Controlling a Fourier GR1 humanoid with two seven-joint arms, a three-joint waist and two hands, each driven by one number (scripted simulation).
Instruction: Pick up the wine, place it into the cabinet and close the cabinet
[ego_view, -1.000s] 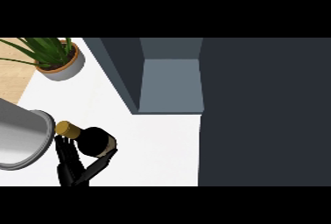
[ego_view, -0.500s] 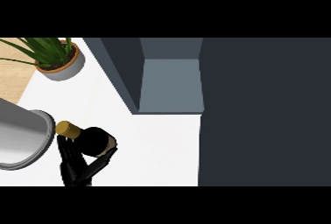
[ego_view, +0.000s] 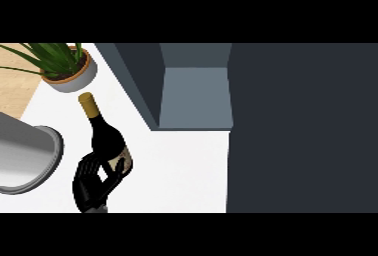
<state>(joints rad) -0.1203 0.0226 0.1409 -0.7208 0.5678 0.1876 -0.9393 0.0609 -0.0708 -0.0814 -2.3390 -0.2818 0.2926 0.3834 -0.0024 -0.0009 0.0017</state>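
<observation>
One hand (ego_view: 94, 184) is seen in the head view, low at the left; from its place it is judged to be the left hand, though that cannot be settled, and no other hand is shown. Its fingers (ego_view: 88, 170) are curled round the lower body of the wine bottle (ego_view: 105, 142), just at the label, so the bottle is held. Compared with the earlier frames, the bottle has tipped, its cap swinging up the view: its gold cap, dark body and part of the label could be seen beside the hand before, whereas now the whole dark body and neck are shown, stretched up the view with the cap pointing toward the potted plant (ego_view: 63, 65). The hand itself has shifted only slightly. The bottle is seen over the white surface (ego_view: 184, 170), between the grey metal pot (ego_view: 29, 160) at the left and the open cabinet (ego_view: 196, 95) at the right, apart from both. Whether its base is clear of the surface cannot be told. The pick-up is judged to be done or nearly so; the bottle is not yet in the cabinet, and the dark door (ego_view: 303, 125) has not yet been closed. The plant, pot and cabinet are unchanged.
</observation>
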